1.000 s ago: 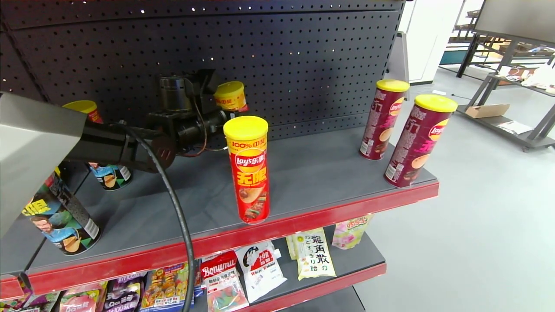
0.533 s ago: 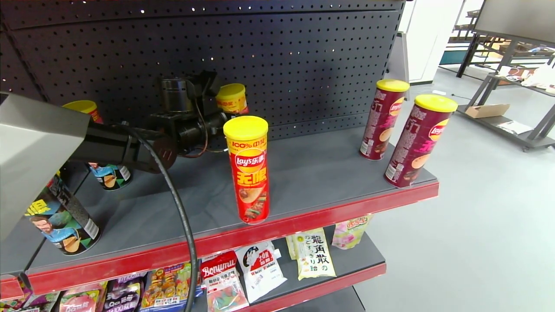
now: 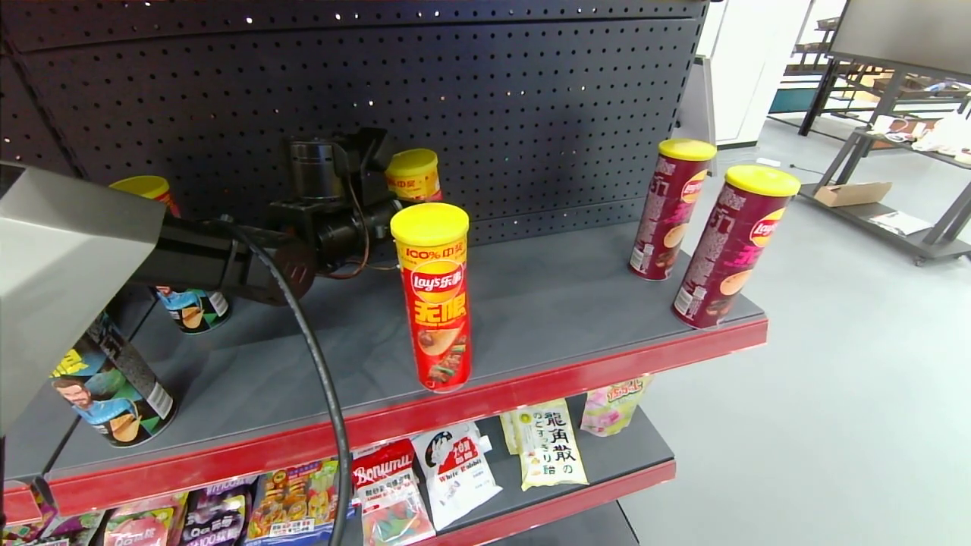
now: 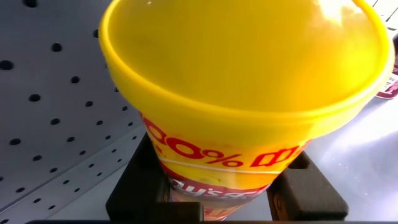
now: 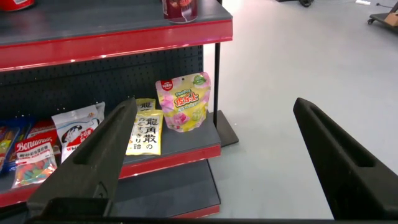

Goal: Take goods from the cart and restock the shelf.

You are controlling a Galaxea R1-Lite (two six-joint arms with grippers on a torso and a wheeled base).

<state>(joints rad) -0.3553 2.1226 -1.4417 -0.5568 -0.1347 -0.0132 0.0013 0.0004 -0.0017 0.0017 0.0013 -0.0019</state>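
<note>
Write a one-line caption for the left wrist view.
Close-up of a red chip can with a yellow lid, clamped in the left gripper, in front of the pegboard.

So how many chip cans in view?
6: front maroon can, rear maroon can, right; red can, front centre; held can in left gripper; rear dark can, front dark can, left. Others possibly hidden.

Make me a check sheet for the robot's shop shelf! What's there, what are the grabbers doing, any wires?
Surface: grey shelf, red edge.
Job's things: red can upright at front; two maroon cans right; two dark cans left; held can by the pegboard.
Clutter: nothing seen.
Grippers: left gripper shut on held can; right gripper open, empty.
Cables: black cable hanging off left arm.
Surroundings: snack bags on the shelf below; grey floor.
</note>
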